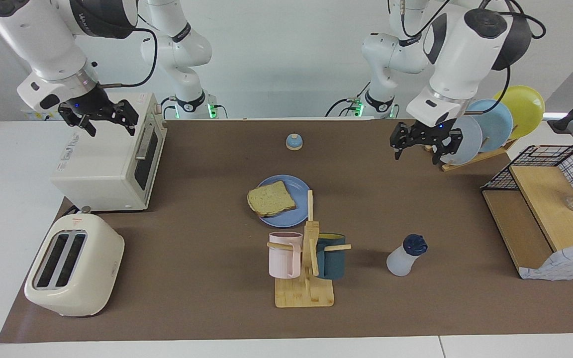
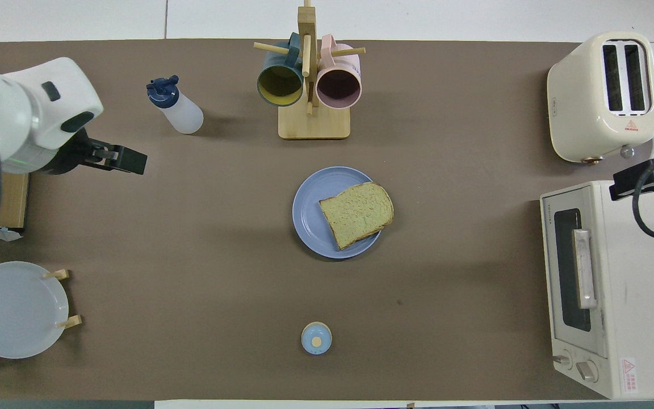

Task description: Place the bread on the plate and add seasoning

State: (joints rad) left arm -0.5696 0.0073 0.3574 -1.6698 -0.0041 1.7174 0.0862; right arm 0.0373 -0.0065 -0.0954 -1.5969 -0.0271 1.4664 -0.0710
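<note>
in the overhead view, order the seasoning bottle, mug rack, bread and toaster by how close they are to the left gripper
From the left gripper:
1. Seasoning bottle, beside it.
2. Mug rack, mid-table.
3. Bread, on the blue plate.
4. Toaster, at the right arm's end.

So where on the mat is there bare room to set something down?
The widest bare stretch lies between the plate, the bell-shaped knob and the toaster oven. Another lies between the plate rack and the plate. It is crowded around the mug rack and seasoning bottle.
</note>
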